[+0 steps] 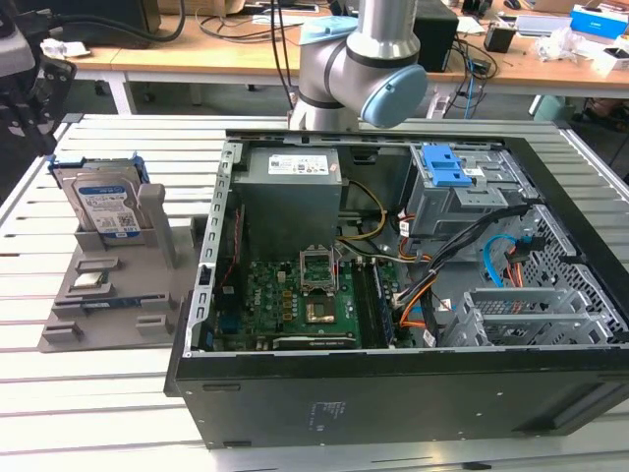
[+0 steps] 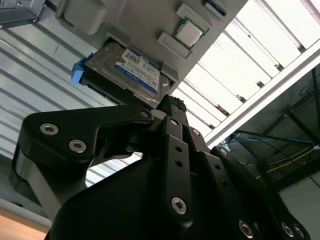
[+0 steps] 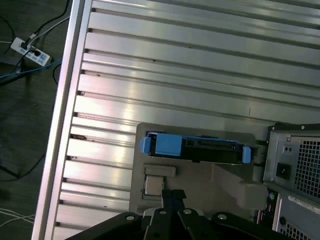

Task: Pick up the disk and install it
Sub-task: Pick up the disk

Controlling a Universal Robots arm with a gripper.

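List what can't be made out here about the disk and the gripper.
1. Second wrist view: the black gripper covers the near lower edge of the flat silver disk with a blue plastic frame; the gap between them can't be judged.
2. First wrist view: the disk is edge-on, its label face hidden.
3. Exterior view: the grey plastic holder hides the disk's lower part; the picture's left edge cuts off the gripper.
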